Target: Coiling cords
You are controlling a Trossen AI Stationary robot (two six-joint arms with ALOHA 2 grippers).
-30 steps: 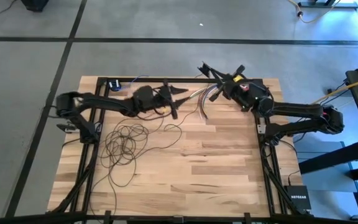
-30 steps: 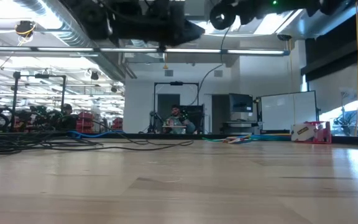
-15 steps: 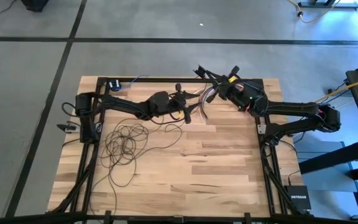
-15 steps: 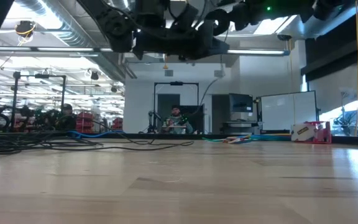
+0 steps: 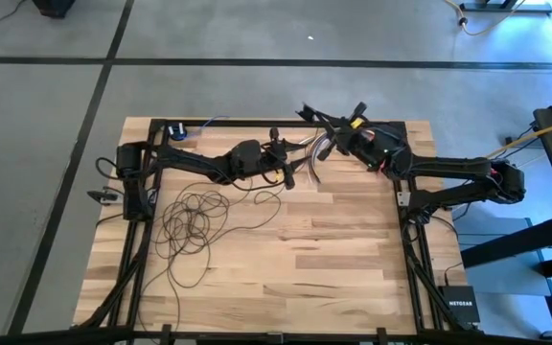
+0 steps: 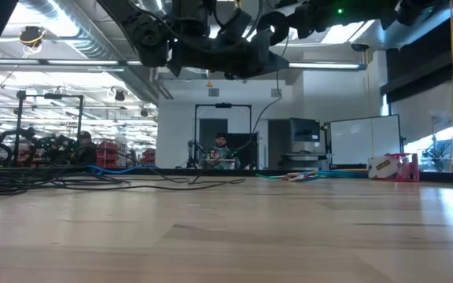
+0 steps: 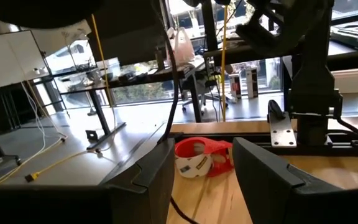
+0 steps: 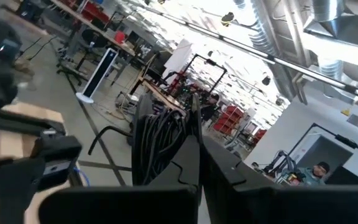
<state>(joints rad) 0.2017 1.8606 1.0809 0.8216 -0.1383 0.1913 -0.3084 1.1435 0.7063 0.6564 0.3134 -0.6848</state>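
Cords [image 5: 192,222] sprawl in loose loops on the left half of the wooden table [image 5: 353,259], and the right gripper holds a bundle of dark cord. The left gripper [image 5: 287,168] hangs raised over the table's far middle, fingers spread with nothing between them; the right gripper [image 5: 312,110], fingers pressed together, is raised near the far edge — coiling looks under way.

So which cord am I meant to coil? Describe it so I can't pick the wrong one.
Look at the wooden table, on its left half, below the left arm. The cord lies there in a loose tangle of thin dark loops. The short multicoloured wires near the table's far edge are bright and bundled; this one is dark, long and sprawling.
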